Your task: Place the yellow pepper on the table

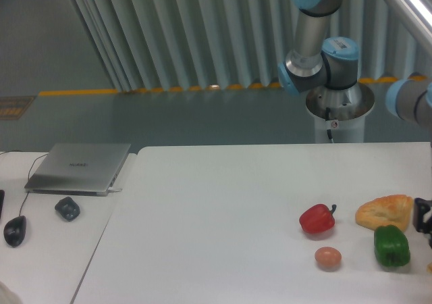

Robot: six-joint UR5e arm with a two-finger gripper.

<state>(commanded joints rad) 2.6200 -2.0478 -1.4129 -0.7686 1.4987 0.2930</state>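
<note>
Yellow pepper first: I can only spot a tiny yellowish bit at the very right edge, just below the green pepper. I cannot tell if that is the yellow pepper.

The big white desk is smooth with round corners. Beside it on the left is a small desk. Behind them are a grey floor with a yellow line and a ribbed grey wall.

On the big white desk I count one red pepper, one green pepper, one flat piece of bread and one small brown egg. The bread sits just above the green pepper. On the small desk there is one laptop, one mouse and one little dark thing.

The arm rises from its stand behind the desk and bends off to the right. Only a dark piece of the gripper shows at the right edge, low beside the bread. I cannot tell how its jaws stand or if they hold anything.
</note>
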